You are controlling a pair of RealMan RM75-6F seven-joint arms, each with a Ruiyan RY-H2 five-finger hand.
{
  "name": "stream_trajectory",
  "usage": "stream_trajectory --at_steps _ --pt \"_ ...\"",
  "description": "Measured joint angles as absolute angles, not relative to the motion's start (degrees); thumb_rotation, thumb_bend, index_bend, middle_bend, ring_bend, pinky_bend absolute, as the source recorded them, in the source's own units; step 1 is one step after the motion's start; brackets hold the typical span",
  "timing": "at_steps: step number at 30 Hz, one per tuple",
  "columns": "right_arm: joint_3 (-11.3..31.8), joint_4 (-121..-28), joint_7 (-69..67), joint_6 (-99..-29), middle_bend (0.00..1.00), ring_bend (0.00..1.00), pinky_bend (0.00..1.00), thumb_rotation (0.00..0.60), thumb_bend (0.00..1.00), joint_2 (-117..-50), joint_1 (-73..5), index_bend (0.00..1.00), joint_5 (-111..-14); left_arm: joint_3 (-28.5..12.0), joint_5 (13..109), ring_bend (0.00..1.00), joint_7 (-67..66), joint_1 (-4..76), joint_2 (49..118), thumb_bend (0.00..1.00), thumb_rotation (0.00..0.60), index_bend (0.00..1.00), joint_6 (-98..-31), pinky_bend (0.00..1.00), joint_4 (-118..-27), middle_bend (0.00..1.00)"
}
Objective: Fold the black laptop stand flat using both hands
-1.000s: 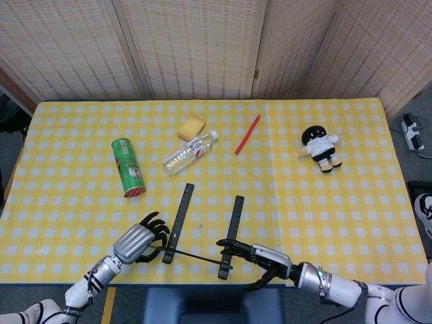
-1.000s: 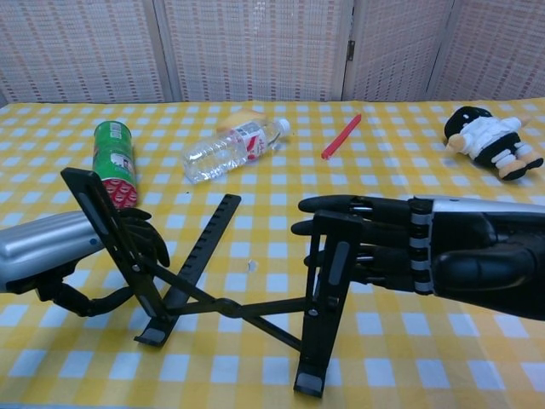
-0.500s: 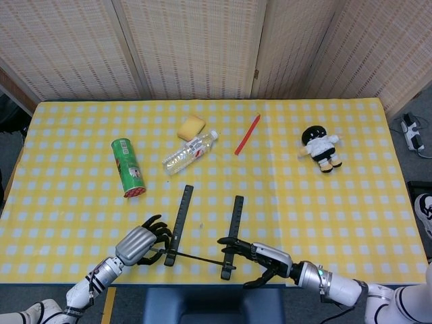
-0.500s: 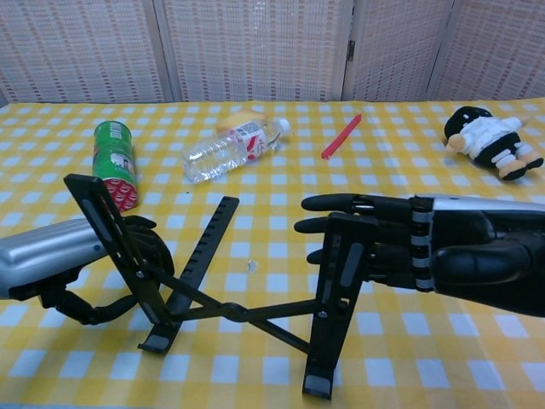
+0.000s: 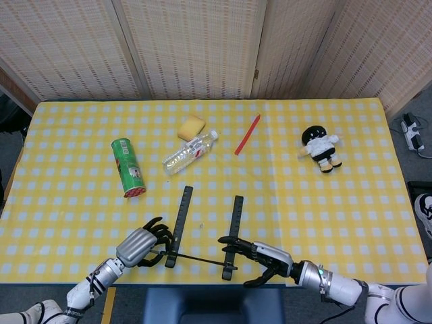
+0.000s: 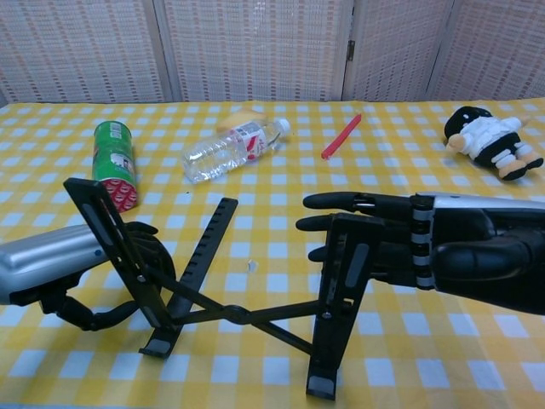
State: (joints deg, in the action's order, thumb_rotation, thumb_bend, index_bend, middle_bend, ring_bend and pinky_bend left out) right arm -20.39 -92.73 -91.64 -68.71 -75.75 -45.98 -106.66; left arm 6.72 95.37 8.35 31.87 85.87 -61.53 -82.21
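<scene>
A: Where is the stand point(image 6: 247, 313) now?

B: Low in the centre of both views, near the front edge of the surface point(image 5: 351, 223). It is not flat yet: in the chest view both uprights are raised and the cross-bars make an X between them.

A: What has changed for you in the last second?

B: Not much, but it counts. The right upright has slid a little toward the lower right of the chest view, and the left upright sits slightly lower and further right than it did. The stand has drifted toward you without closing. You are shifting it more than folding it.

A: And your hands?

B: Your left robot hand point(image 6: 81, 271) is curled around the left upright from behind and seems to grasp it. Your right robot hand point(image 6: 400, 249) has its fingers stretched out flat against the right upright, pressing, with nothing clenched in it. Whether its thumb hooks the far side, I cannot tell.

A: Room to work?

B: The front edge is close below the stand's feet in the head view, so don't let it creep further. Above it the can point(image 5: 128, 167), bottle point(image 5: 190, 152) and sponge point(image 5: 191, 126) lie fairly close together; the right side is open.
</scene>
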Motion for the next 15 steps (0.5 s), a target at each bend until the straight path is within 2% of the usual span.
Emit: stream_trajectory --at_steps 15 --pt "-19.91 -92.96 -91.20 -68.34 0.02 0.06 0.00 0.482 0.00 -75.74 -45.49 0.00 -105.65 6.99 95.39 0.21 8.81 31.70 86.34 0.55 0.600 0.57 -61.65 0.02 -81.84 0.35"
